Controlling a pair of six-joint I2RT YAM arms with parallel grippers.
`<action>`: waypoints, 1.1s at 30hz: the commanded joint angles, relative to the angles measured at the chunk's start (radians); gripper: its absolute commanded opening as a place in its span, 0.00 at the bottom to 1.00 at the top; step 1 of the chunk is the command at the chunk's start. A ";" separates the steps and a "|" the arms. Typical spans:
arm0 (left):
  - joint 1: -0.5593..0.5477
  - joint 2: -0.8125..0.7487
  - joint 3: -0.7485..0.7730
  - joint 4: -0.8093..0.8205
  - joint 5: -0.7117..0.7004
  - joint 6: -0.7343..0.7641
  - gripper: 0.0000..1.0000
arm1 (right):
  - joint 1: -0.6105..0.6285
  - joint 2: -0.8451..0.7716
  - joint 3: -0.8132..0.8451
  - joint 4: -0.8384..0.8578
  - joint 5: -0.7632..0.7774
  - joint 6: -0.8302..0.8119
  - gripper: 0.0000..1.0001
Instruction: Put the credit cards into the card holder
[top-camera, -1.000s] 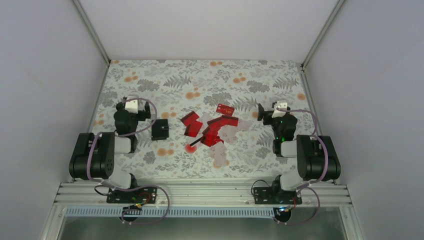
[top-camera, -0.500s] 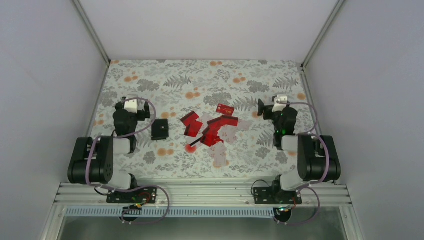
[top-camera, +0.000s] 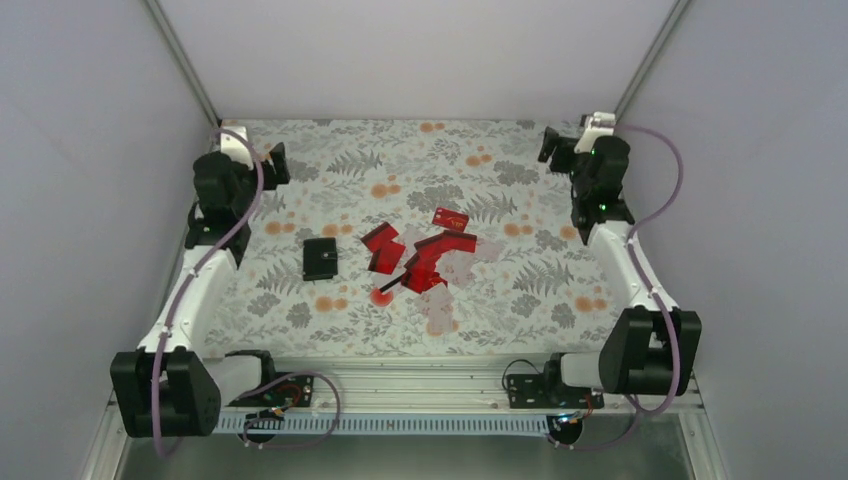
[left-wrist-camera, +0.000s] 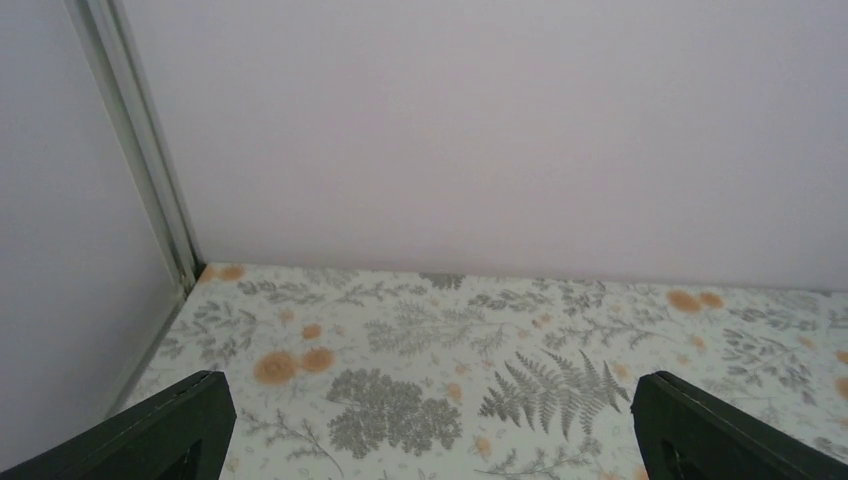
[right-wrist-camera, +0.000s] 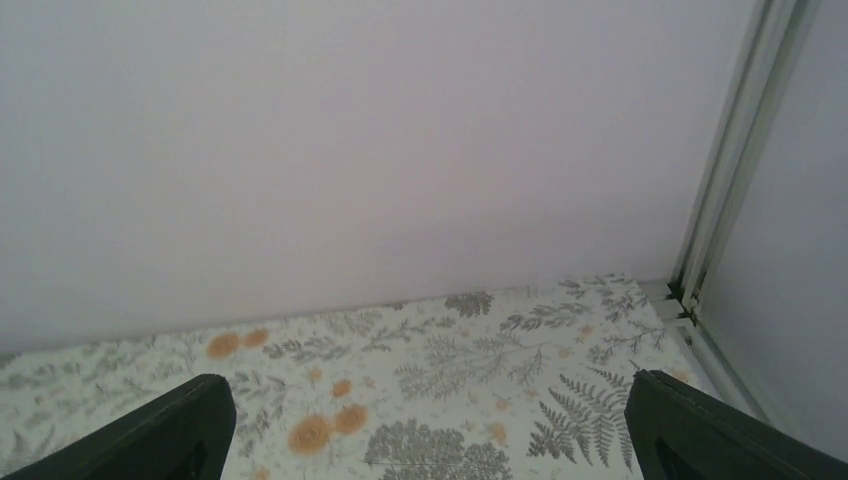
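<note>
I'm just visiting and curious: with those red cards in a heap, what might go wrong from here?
The credit cards lie flat and overlapping, so the left hand or right hand might pinch two at once or only push them. The card holder lies loose, apart from the heap; it could slide when a card is pressed in.

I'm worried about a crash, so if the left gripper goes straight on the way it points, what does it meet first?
The left gripper faces the back wall with nothing standing between, so probably that wall, or the table just before it; its tilt is unclear.
</note>
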 joint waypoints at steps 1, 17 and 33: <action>0.017 0.038 0.189 -0.431 0.020 -0.074 1.00 | 0.003 0.051 0.221 -0.363 0.051 0.176 0.99; 0.038 0.270 0.273 -0.961 0.231 -0.190 0.84 | 0.146 0.298 0.718 -0.947 -0.037 0.348 0.99; 0.036 0.485 0.134 -0.816 0.307 -0.202 0.54 | 0.717 0.575 0.876 -1.074 0.056 0.481 0.99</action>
